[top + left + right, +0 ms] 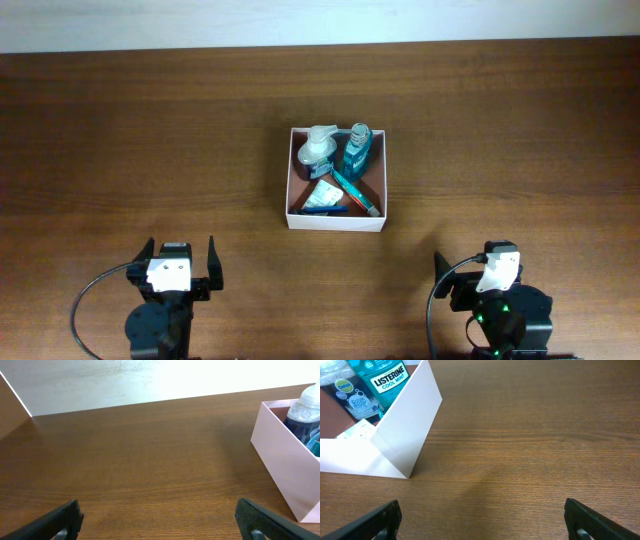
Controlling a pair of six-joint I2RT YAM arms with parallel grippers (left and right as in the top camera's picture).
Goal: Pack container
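Observation:
The container (336,222), a square shallow box with white walls and a pinkish-brown inside, sits at the table's middle. It holds a pump bottle (318,150), a teal Listerine bottle (356,150), a teal and orange tube (356,192) and a white packet (322,197). My left gripper (181,252) is open and empty at the front left, well short of the box. My right gripper (480,270) is open and empty at the front right. The left wrist view shows open jaws (160,520) and the box wall (280,455). The right wrist view shows open jaws (482,520), the box corner (405,420) and the Listerine bottle (385,380).
The dark wood table (120,140) runs to a white wall along the back edge (320,42). Bare wood lies between both grippers and the box, and to either side of it.

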